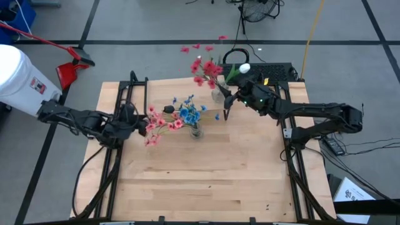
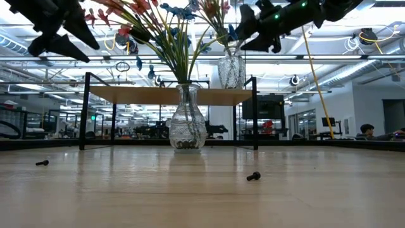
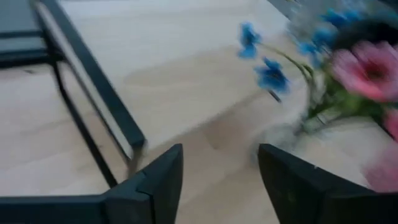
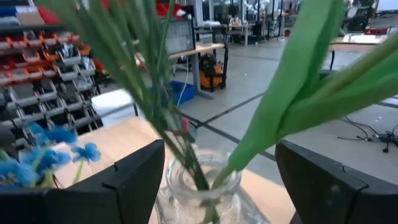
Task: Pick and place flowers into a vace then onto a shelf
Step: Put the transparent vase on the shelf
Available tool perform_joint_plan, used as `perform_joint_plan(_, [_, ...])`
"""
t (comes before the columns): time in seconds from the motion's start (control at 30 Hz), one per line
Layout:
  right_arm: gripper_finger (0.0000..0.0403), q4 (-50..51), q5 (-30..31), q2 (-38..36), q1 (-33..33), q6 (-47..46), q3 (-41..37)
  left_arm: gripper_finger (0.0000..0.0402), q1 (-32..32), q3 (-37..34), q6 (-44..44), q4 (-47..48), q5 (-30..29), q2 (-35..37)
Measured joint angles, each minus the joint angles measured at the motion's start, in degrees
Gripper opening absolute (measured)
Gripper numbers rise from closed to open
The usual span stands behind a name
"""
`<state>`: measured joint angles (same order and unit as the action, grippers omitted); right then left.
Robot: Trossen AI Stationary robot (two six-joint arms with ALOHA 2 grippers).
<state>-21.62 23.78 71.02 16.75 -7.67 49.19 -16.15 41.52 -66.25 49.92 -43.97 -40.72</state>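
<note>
A clear glass vase (image 2: 187,124) stands on the tabletop and holds the pink-red bunch (image 1: 160,127) and the blue bunch (image 1: 188,113). A second glass vase (image 2: 231,69) with the red bunch and its white bud (image 1: 207,69) stands on the shelf (image 2: 158,95) at the table's far side. My right gripper (image 4: 219,146) is open, with a finger on either side of that vase's mouth (image 4: 199,183) and green stems; it touches neither. My left gripper (image 3: 217,155) is open and empty, raised to the left of the pink-red blossoms; it also shows in the high view (image 1: 140,125).
Two small black screws (image 2: 254,177) (image 2: 42,163) lie on the tabletop nearer the front. Black metal frames (image 1: 109,169) (image 1: 300,175) run along the table's left and right sides. The shelf's thin black legs (image 3: 93,81) stand near my left gripper.
</note>
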Motion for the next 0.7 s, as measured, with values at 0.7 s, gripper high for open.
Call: perform_joint_plan(0.7, [0.0293, 4.8, 2.03, -16.2, -2.25, -4.09, -0.04, 0.0292, -15.45, 0.04, -4.27, -20.39, -15.07, -20.79])
